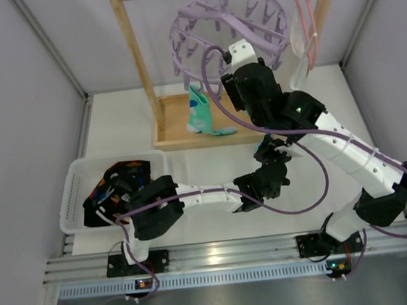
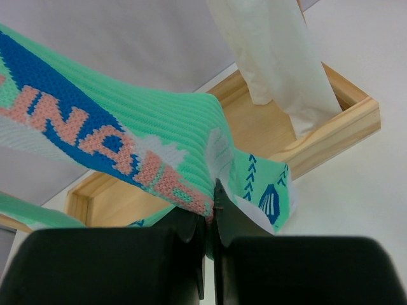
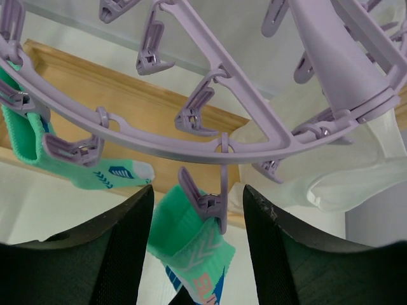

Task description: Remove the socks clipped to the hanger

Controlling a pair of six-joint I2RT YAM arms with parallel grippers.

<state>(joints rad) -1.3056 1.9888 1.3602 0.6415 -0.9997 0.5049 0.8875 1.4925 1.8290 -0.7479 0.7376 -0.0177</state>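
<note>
— Jaws on the left gripper: what do you make of them?
— Clenched on one teal sock. Call it the lettered sock: it has a blue band with pink letters.
— And the right gripper?
— Spread apart, up at the lavender hanger. It has one finger on either side of a single peg, and neither touches it. That peg grips the lettered sock's cuff.
— How many socks are clipped on?
— Two, both teal. The second, the chevron sock, hangs further round the ring, above the wooden tray.
— Any elsewhere?
— One white basket at the table's left holds dark socks in a heap. I cannot count them.
</note>
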